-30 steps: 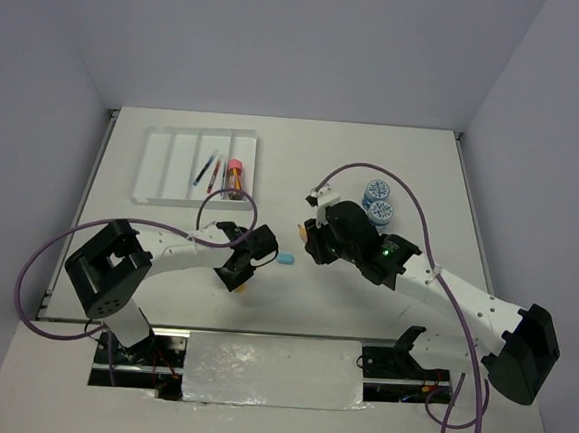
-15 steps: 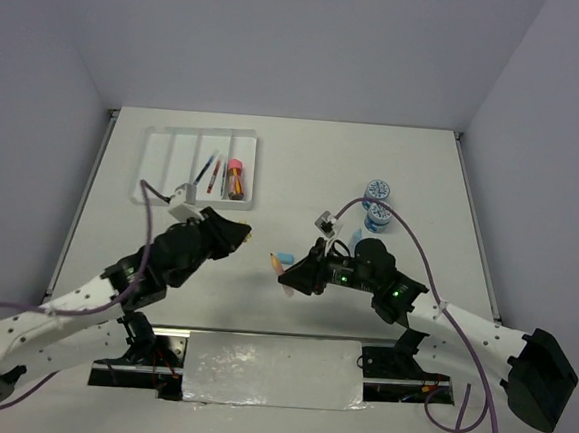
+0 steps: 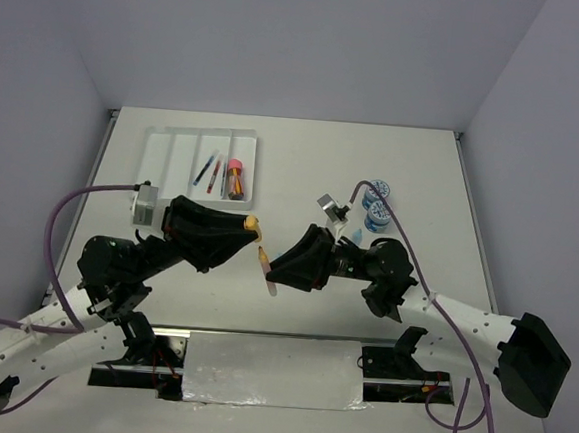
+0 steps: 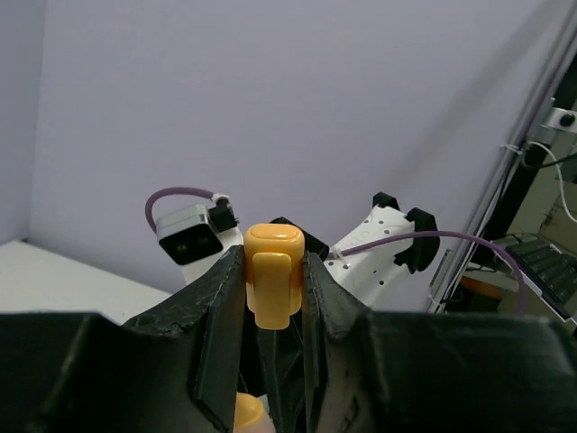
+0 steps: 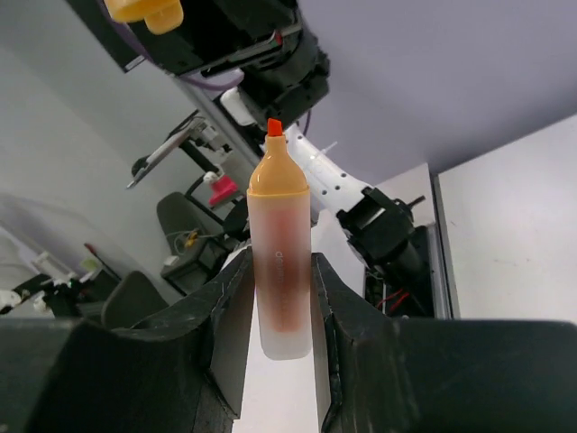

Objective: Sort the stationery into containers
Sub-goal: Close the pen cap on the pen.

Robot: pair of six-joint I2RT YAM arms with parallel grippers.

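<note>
My left gripper [image 3: 253,225] is shut on a yellow-orange cap [image 3: 252,222], raised above the table; the cap sits between the jaws in the left wrist view [image 4: 273,280]. My right gripper [image 3: 276,268] is shut on an uncapped orange highlighter [image 3: 267,266], its tip pointing toward the cap; the highlighter also shows in the right wrist view [image 5: 279,262]. The two grippers face each other, a small gap between cap and tip. The white four-compartment tray [image 3: 155,166] at the far left holds thin pens [image 3: 211,171] and a pink-capped orange piece [image 3: 235,174].
Two blue-lidded tubs [image 3: 377,203] stand right of centre, behind the right arm. A pale blue piece [image 3: 353,240] lies by the right arm's wrist. Purple cables loop over both arms. The light-blue eraser is hidden.
Both arms have risen from the table and turned toward each other. The right gripper has lifted the highlighter, and the left now holds the cap close to its tip.
</note>
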